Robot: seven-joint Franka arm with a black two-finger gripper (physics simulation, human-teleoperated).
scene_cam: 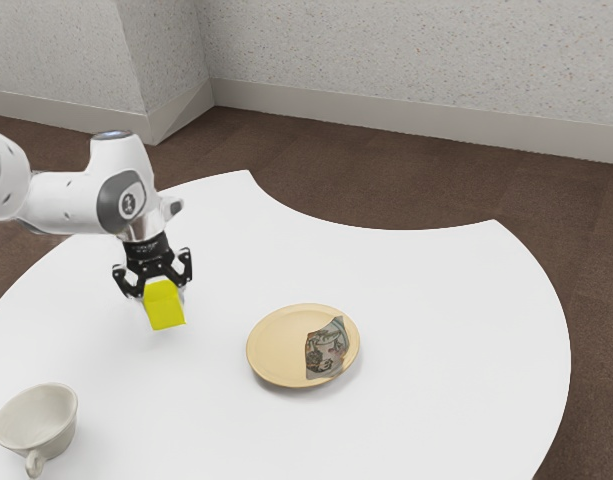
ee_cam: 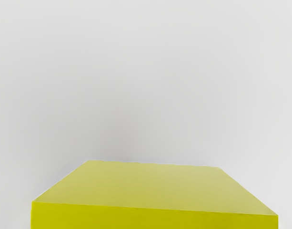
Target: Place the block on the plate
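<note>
Jaws were closed on the yellow block [scene_cam: 165,305], one on either side of it, with the gripper [scene_cam: 163,294] pointing down at the table [scene_cam: 436,300]. In the exterior view the block hung toward the table's rounded edge on the left, apart from the plate [scene_cam: 273,345], and looked to be clear of the surface, though how high I could not tell. The plate lay inward of the scooped edge, between that edge's two corners, and a patterned piece [scene_cam: 326,350] covered part of it toward the exterior view's right. A cup [scene_cam: 36,420] stood on the exterior view's left side of the table, well apart from the plate. I judged the grasp done and the carry in hand — the placing had yet to come. What the next move called for was a sideways travel toward the plate, high enough that the block's lower end would pass over the rim, then a slow descent. That patterned piece might have left the block leaning — the bare side of the plate seemed the safer spot for letting go.
</note>
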